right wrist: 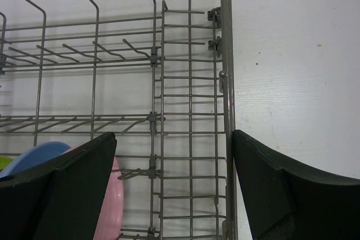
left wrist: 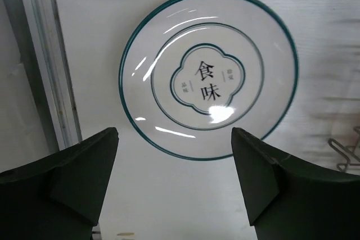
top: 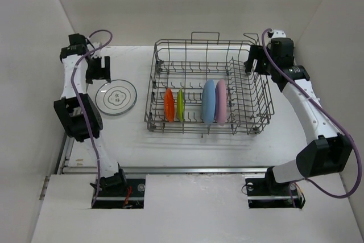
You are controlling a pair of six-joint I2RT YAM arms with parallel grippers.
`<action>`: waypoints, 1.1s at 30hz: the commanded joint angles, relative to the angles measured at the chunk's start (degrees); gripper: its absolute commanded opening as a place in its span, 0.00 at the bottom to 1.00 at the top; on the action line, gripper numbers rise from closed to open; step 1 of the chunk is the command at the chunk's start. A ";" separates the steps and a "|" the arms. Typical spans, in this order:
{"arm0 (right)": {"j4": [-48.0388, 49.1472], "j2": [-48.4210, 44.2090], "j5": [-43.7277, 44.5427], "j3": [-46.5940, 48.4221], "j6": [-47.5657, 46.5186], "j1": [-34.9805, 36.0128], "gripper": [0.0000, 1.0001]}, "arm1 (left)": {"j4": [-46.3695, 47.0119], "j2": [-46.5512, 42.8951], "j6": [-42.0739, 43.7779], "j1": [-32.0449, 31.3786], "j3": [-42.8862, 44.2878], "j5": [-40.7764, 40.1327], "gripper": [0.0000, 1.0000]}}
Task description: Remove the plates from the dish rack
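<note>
Next I steer left gripper, jaws apart, empty, toward orange plate; right gripper likewise spread

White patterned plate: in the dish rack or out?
Out. The white patterned plate lies flat on the table, left of the dish rack and apart from it; the left gripper is open, not holding it.

so the right gripper [right wrist: 174, 136] is hovering with jaws spread wide over the side wall of the dish rack [right wrist: 226, 82], pink plate [right wrist: 110, 212] and light-blue plate [right wrist: 39, 153] peeking out bottom left
</note>
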 commanded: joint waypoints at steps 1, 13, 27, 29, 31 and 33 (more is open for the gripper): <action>0.60 -2.08 -0.67 0.03 0.02 -0.32 0.89 | -7.10 -4.53 2.79 -2.80 7.63 -0.57 0.79; 0.07 -2.07 -0.14 -0.50 1.69 -0.32 0.89 | -19.22 -6.66 4.55 -39.88 21.44 -0.26 0.83; -0.46 -5.42 0.39 -5.60 1.69 -0.32 0.89 | -19.86 -4.02 -1.16 -46.40 12.22 -4.25 0.64; -0.46 -5.94 0.39 -6.30 1.69 -0.32 0.89 | -20.82 -2.01 -1.16 -46.40 11.08 -3.10 0.62; 0.07 -5.95 1.43 -6.91 1.69 -0.32 0.89 | -21.70 -0.42 -0.56 -46.40 9.32 -0.21 0.56; 0.07 -6.47 2.05 -6.92 1.69 -0.32 0.89 | -22.93 2.21 -0.55 -45.88 8.79 1.73 0.49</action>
